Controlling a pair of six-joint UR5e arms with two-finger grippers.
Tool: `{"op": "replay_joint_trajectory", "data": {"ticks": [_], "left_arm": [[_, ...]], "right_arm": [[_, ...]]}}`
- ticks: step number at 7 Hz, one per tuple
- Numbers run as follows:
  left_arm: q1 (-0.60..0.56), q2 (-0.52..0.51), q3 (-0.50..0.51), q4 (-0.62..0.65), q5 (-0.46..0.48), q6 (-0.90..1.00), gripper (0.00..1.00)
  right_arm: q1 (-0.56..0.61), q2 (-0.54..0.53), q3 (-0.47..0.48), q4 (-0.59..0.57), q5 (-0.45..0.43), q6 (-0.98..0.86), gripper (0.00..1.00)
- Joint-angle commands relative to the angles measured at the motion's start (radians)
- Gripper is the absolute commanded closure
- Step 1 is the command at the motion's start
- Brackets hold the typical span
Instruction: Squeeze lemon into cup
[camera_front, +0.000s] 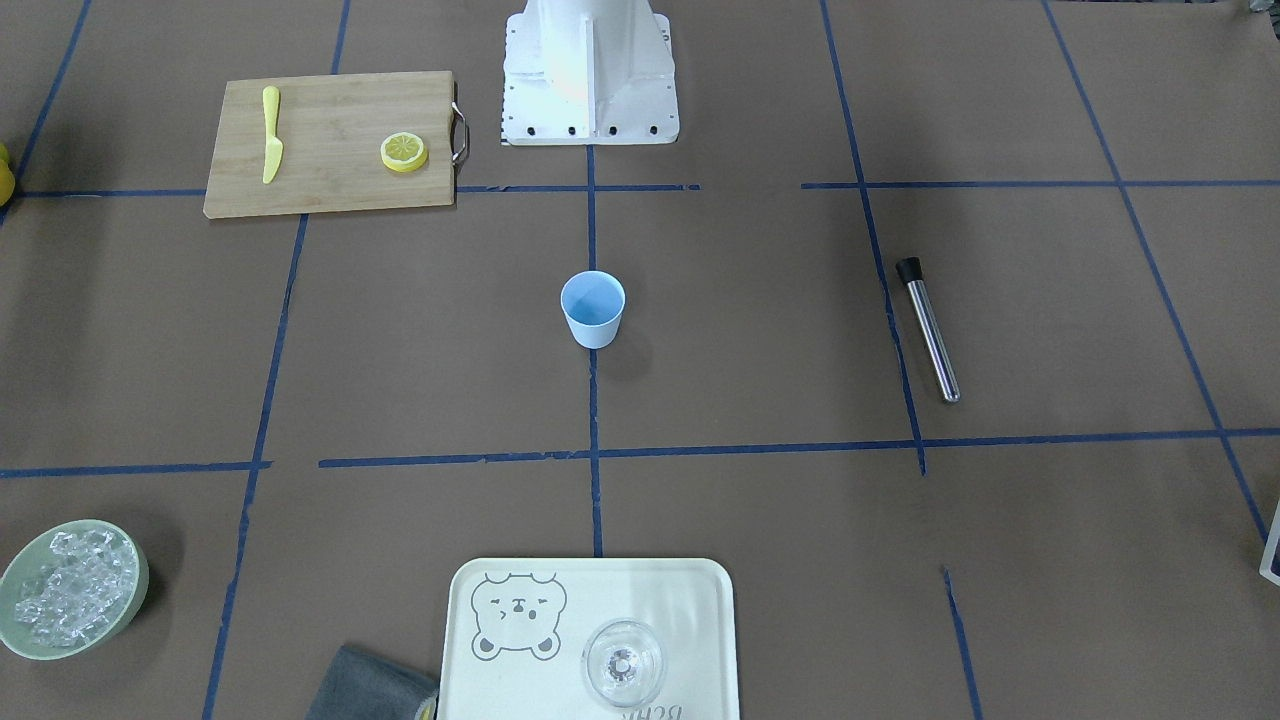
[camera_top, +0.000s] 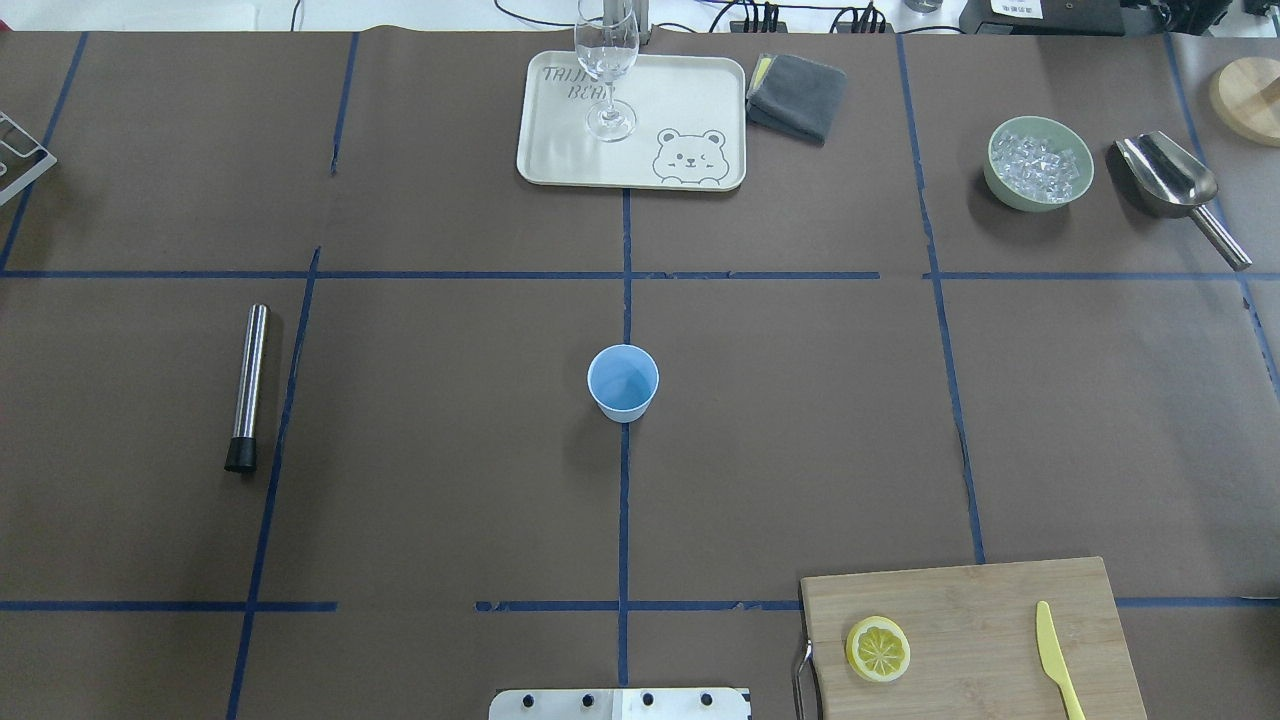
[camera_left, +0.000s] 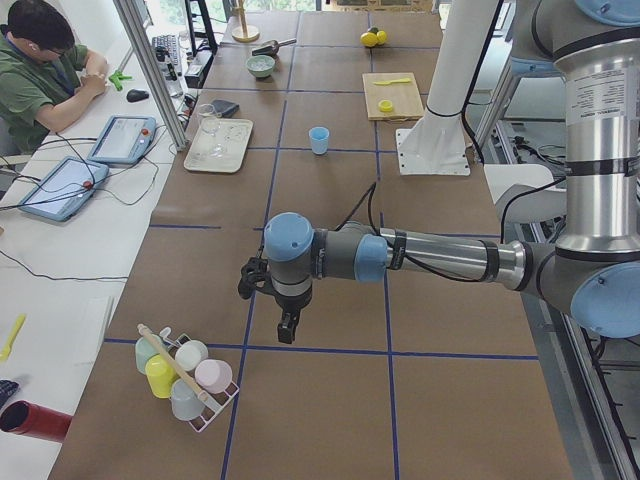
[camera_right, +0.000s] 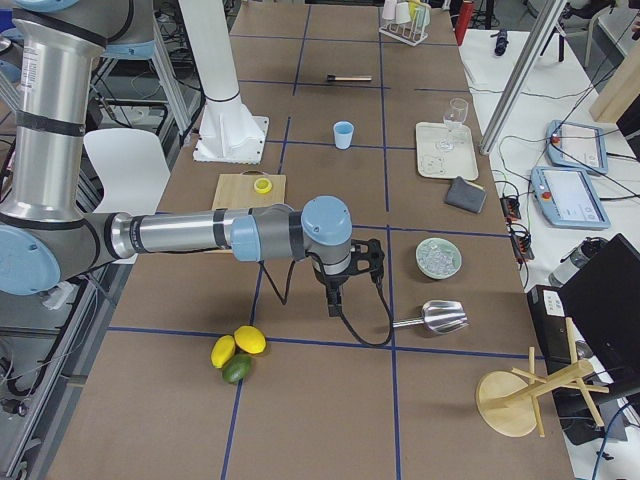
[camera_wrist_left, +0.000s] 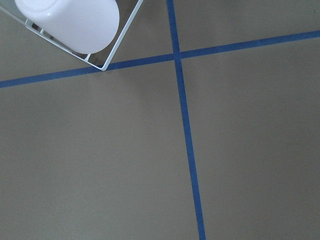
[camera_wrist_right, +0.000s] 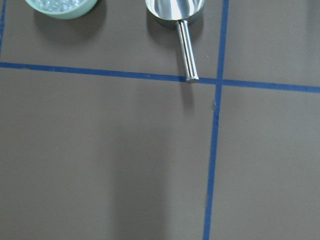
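The lemon slice (camera_front: 404, 152) lies flat on a wooden cutting board (camera_front: 330, 110) next to a yellow toy knife (camera_front: 271, 135); it also shows in the overhead view (camera_top: 878, 649). The light-blue cup (camera_front: 593, 310) stands upright at the table's middle (camera_top: 623, 383). My left gripper (camera_left: 287, 330) hangs above the table far off at the left end, near a rack of cups (camera_left: 185, 375). My right gripper (camera_right: 333, 300) hangs at the right end near a metal scoop (camera_right: 435, 317). Both grippers show only in the side views, so I cannot tell whether they are open or shut.
A bear tray (camera_top: 560, 150) with a clear glass (camera_top: 606, 70) and a grey cloth (camera_top: 798, 95) lie at the far edge. A green bowl of ice (camera_top: 1038, 163) is far right. A metal muddler (camera_top: 247, 388) lies left. Whole lemons and a lime (camera_right: 238, 352) lie at the right end.
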Motion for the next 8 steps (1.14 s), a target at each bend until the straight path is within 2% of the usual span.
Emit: {"op": "replay_joint_trajectory", "data": {"ticks": [1,3,4,5,7,8], "left_arm": [[0.002,-0.013,-0.049,-0.001,0.0,-0.004,0.0],[0.008,-0.024,-0.051,-0.006,-0.002,-0.005,0.0],[0.008,-0.025,-0.051,-0.012,-0.014,-0.004,0.0],[0.009,-0.039,-0.031,-0.021,-0.075,-0.007,0.0],[0.009,-0.056,-0.013,-0.015,-0.095,-0.005,0.0],[0.008,-0.053,-0.014,-0.016,-0.095,-0.004,0.0]], "right_arm": [[-0.042,0.038,0.011,0.008,0.097,0.023,0.0],[-0.115,0.046,0.079,0.05,0.105,0.179,0.0],[-0.155,0.037,0.084,0.121,0.097,0.25,0.0],[-0.216,0.038,0.093,0.191,0.038,0.372,0.0],[-0.472,0.041,0.211,0.238,-0.163,0.793,0.0],[-0.547,0.038,0.265,0.238,-0.188,0.921,0.0]]}}
